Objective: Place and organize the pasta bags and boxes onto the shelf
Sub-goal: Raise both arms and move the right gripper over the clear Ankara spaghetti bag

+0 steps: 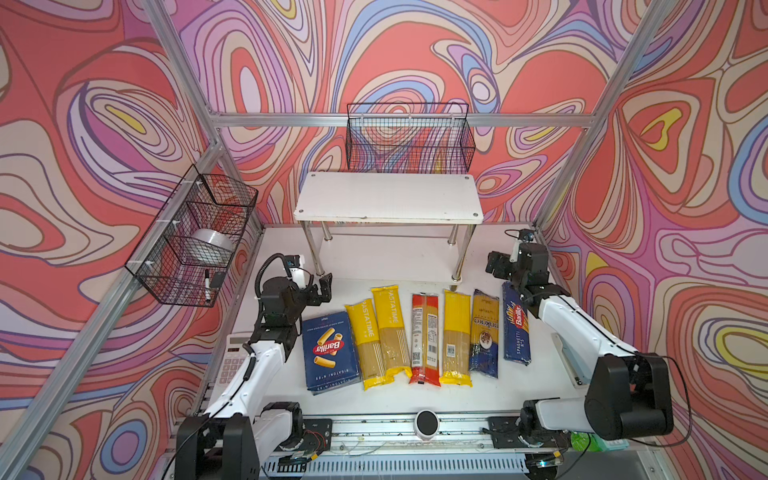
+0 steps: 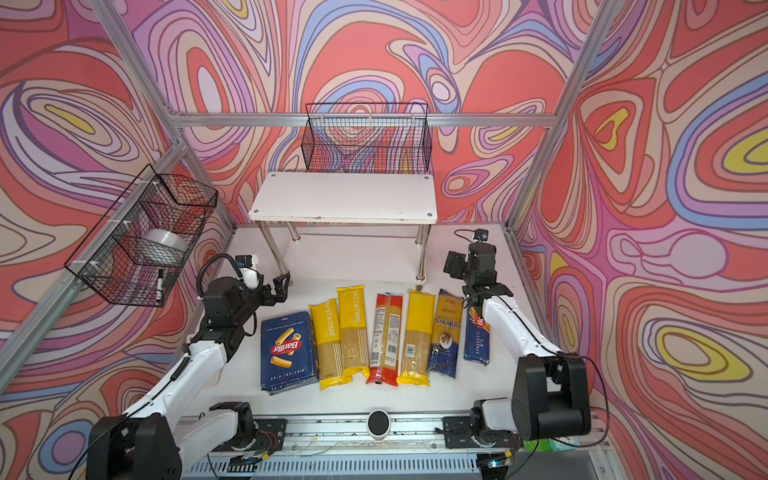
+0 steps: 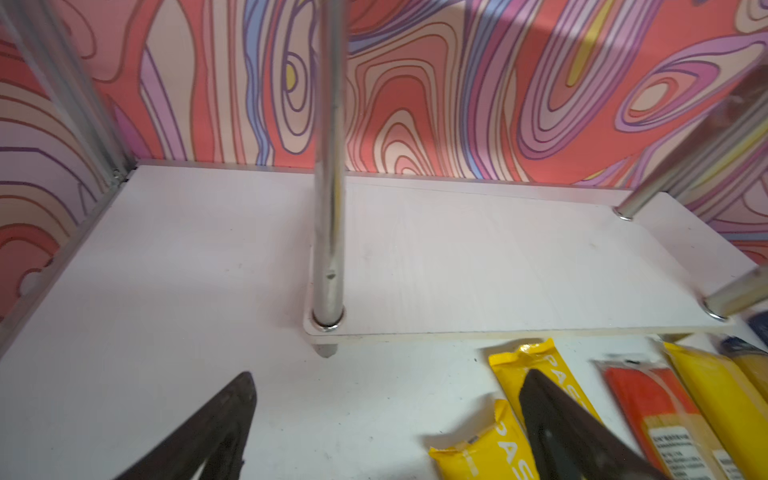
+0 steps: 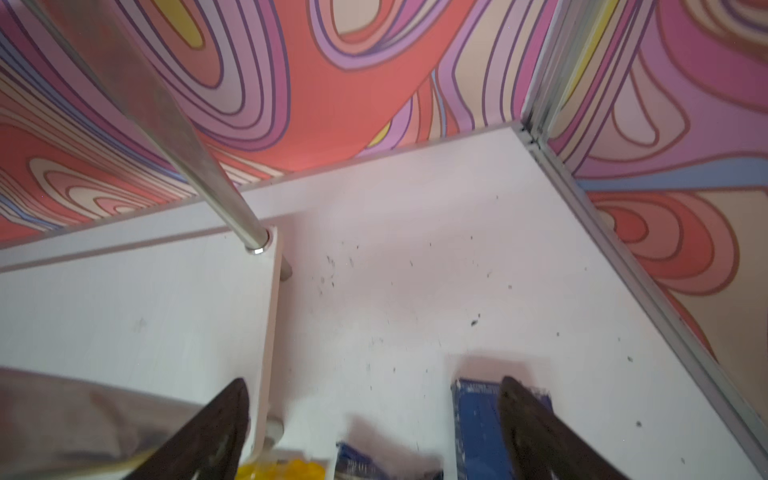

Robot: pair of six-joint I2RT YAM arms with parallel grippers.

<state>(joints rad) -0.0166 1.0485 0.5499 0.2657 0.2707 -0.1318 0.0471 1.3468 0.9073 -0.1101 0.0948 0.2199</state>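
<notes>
Rigatoni box, five bags and spaghetti box are laid in a row on the surface before the bare shelf, likely for single picks. Left claw and right claw are held wide open, empty, near the shelf's front corners.

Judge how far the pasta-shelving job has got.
Done: nothing; the shelf is bare on both boards. In hand: nothing; left gripper and right gripper hang open, empty. Left: rigatoni box, spaghetti box and five bags all lie in a row on the table.
</notes>
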